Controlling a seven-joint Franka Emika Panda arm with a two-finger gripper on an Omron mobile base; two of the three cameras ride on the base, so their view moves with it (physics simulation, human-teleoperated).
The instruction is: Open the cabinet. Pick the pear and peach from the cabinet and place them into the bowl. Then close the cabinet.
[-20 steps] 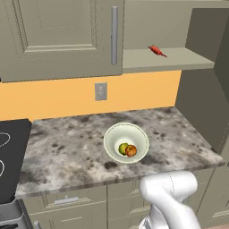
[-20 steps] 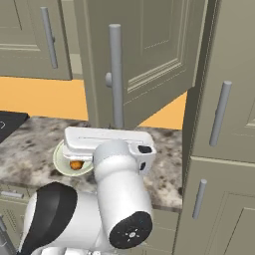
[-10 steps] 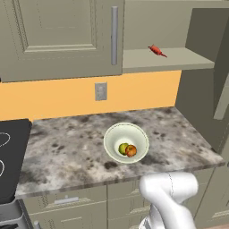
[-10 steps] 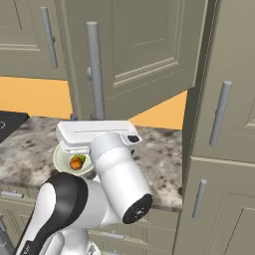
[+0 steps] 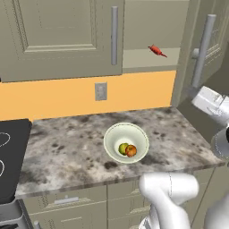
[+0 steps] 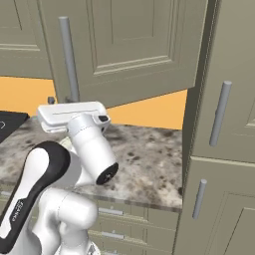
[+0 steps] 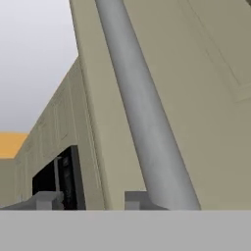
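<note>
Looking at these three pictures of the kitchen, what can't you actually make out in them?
- Whether the gripper touches the cabinet door's bar handle: in the right base view the hand's white body covers the fingers, and the hand view cuts them off at its bottom edge.
- The bowl in the right base view: it lies behind the arm.
- What the small red thing on the shelf is: too small in the left base view.

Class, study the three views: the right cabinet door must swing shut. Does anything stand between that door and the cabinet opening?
Nothing visible blocks it. The open door hangs clear of the counter, and the red pepper lies back on the shelf. The hand is at the door's bar handle.
</note>
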